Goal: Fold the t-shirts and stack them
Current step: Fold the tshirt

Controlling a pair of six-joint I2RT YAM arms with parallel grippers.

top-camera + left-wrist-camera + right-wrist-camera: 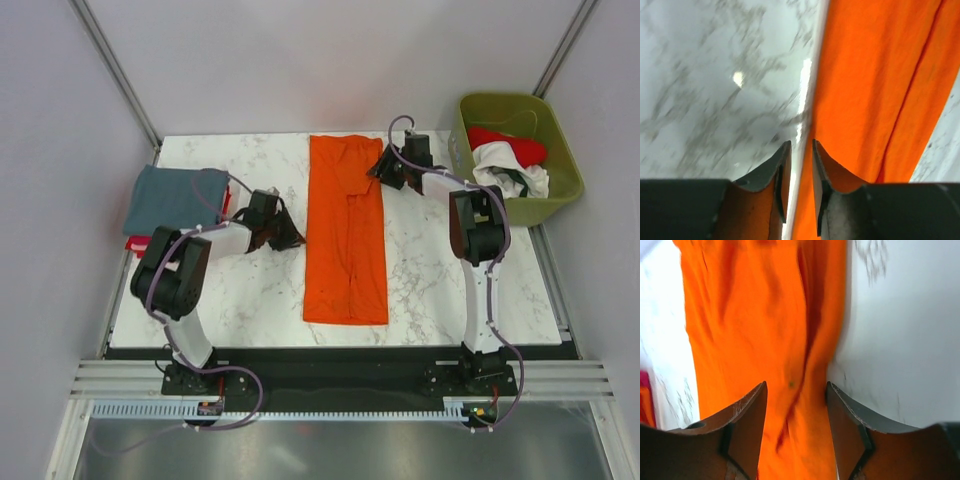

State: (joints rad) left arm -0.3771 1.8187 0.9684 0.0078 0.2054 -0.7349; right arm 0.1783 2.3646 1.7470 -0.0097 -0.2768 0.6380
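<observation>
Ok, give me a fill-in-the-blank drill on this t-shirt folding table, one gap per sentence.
1. The middle t-shirt, folded into a long strip on the table, is ___.
2. The grey-blue t-shirt lies on a tee coloured ___.
3. In the bin, beside the red t-shirt, the other t-shirt is mostly ___.
4. The right end effector has its jaws ___.
Missing words: orange; red; white; open.
</observation>
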